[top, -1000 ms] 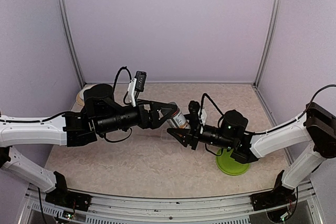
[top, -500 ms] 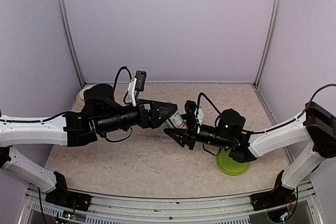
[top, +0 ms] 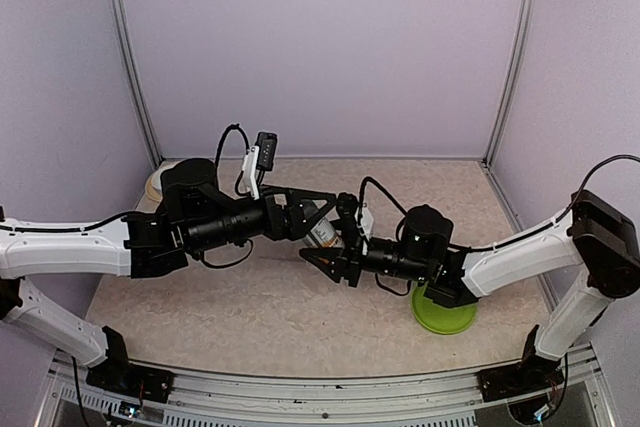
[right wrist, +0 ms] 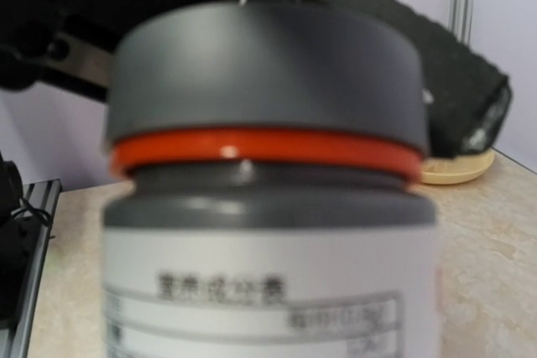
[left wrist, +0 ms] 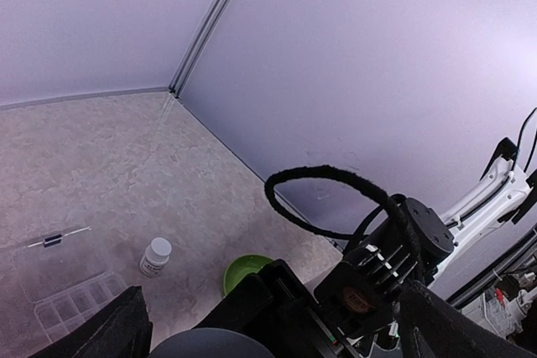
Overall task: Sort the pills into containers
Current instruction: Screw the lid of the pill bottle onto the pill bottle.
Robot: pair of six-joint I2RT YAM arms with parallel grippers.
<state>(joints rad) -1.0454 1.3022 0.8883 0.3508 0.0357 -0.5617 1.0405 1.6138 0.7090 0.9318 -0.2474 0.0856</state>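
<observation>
My right gripper (top: 335,239) is shut on a grey-capped bottle (top: 320,231) with an orange ring and white label, held in the air over the middle of the table. That bottle (right wrist: 268,232) fills the right wrist view and hides the right fingers there. My left gripper (top: 317,214) is open, one finger on each side of the bottle's grey cap (left wrist: 197,345) and clear of it. The containers, a clear compartmented box (left wrist: 69,293) with a small dark blue mark, lie flat on the table below. No pills can be made out.
A small white bottle (left wrist: 154,256) stands beside the clear box. A green bowl (top: 441,313) sits under the right arm at the right. A beige dish (top: 154,185) lies at the back left corner. Purple walls close three sides.
The right gripper has carried the bottle left, bringing its cap in between the open left fingers. The left arm has barely moved.
</observation>
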